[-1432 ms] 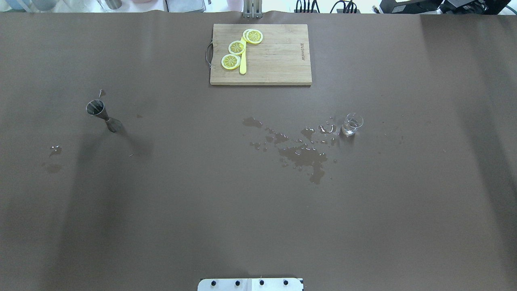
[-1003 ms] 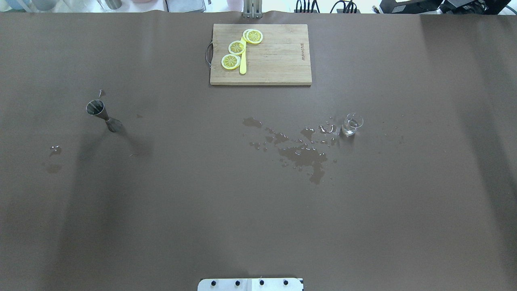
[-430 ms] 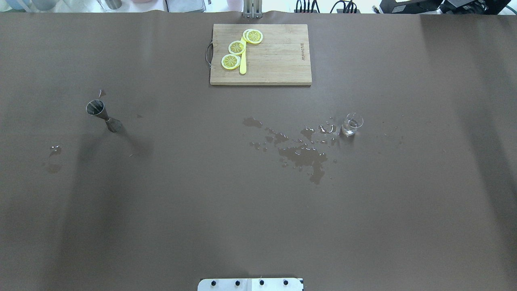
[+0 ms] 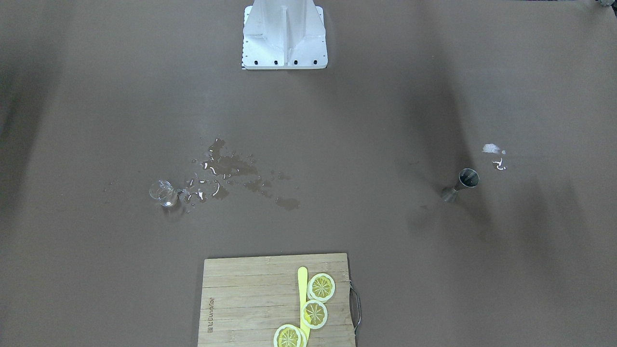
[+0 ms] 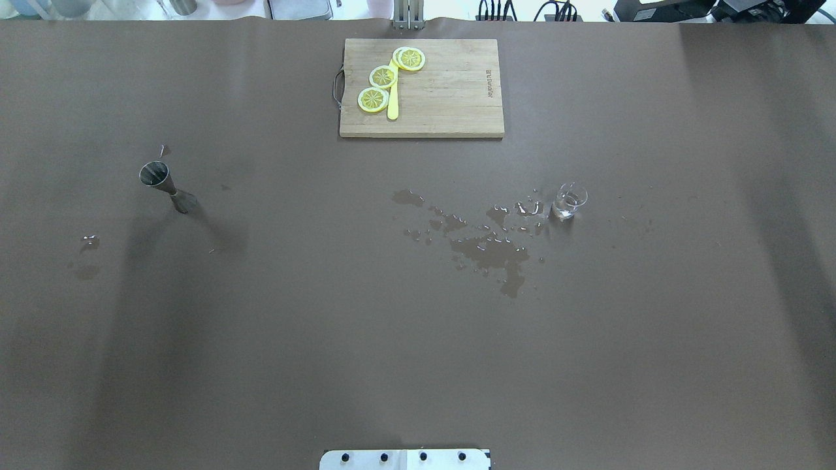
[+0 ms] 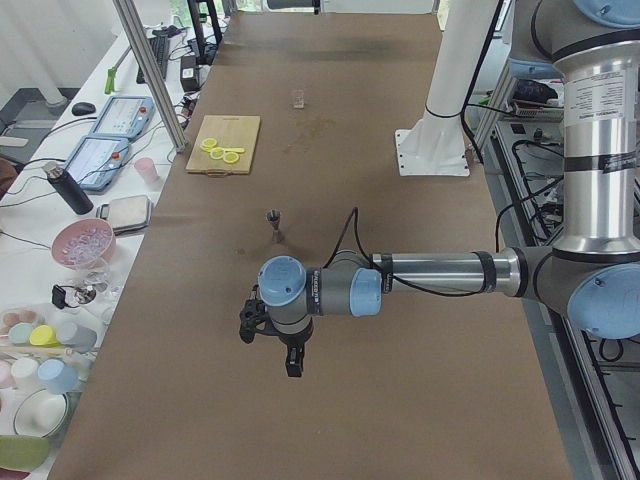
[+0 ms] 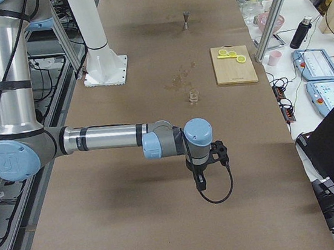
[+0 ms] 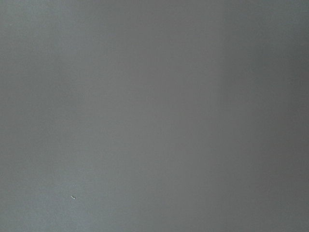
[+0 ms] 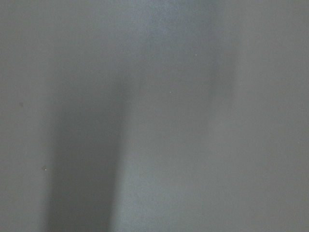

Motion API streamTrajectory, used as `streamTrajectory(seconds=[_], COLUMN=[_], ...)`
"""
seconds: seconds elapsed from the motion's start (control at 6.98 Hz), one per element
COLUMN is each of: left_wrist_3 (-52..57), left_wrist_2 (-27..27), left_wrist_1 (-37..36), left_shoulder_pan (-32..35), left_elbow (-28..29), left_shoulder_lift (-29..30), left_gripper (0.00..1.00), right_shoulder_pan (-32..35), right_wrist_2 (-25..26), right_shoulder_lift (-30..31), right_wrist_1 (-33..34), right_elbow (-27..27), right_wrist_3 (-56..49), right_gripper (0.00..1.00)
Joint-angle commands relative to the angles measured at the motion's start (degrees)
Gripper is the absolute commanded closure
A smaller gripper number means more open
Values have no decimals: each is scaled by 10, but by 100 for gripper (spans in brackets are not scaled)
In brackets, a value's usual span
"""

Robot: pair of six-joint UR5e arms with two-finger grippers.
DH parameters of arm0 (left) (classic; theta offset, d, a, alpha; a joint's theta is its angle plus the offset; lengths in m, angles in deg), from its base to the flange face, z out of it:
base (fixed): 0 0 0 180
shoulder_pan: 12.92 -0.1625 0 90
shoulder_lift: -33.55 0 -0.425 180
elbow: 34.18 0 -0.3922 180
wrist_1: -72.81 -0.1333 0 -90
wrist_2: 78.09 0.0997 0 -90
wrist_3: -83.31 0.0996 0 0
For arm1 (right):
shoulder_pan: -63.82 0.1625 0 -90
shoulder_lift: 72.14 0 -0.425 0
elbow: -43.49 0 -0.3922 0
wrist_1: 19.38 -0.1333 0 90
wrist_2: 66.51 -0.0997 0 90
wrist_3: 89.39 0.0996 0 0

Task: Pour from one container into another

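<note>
Grippers, two, both mine.

Left gripper (image 6: 292,366): hangs pointing down over bare table (image 5: 326,365), seen only in the left side view. I cannot tell whether its fingers are open or closed. Its forearm lies level across the table. Its wrist camera shows only blurred grey-brown surface.

Right gripper (image 7: 200,183): hangs pointing down over bare table, seen in the right side view and at the top edge of the left side view, with a cable looping below it. Again I cannot tell if it is open or closed. Its wrist camera shows the same plain surface, crossed by a darker shadow band.

Jigger (image 5: 161,181): metal, double-coned, standing upright with one open cup facing up. It is on the left half of the table in the overhead view, well apart from both grippers.

Glass beaker (image 5: 569,201): small, clear, upright, on the right half of the table and far from the jigger. I cannot judge how much it contains.

Spill (image 5: 490,249): an irregular wet patch with scattered drops, running from just left of the glass beaker toward the middle and the near side.

Wet marks (image 5: 88,243): small, to the near left of the jigger.

Cutting board (image 5: 450,98): wooden, flat at the far middle edge.

Lemon slices (image 5: 383,76): on the board's left part, lying along a yellow stick (image 5: 392,108).

Mounting plate (image 5: 405,459): white, at the near edge, centre.
</note>
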Motion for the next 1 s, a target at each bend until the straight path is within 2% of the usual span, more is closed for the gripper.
streamTrajectory(seconds=[0.0, 0.29, 0.86], left_wrist_3=[0, 0, 0], left_wrist_2=[0, 0, -1], left_wrist_1=[0, 0, 0], left_shoulder_pan=[0, 0, 0], left_elbow=[0, -1, 0], left_shoulder_lift=[0, 0, 0], left_gripper=[1, 1, 1], right_shoulder_pan=[0, 0, -5], right_wrist_2=[4, 5, 3], right_shoulder_lift=[1, 3, -3], right_wrist_1=[-1, -59, -66], right_elbow=[6, 14, 25], right_wrist_3=[-1, -3, -2], right_gripper=[0, 0, 0])
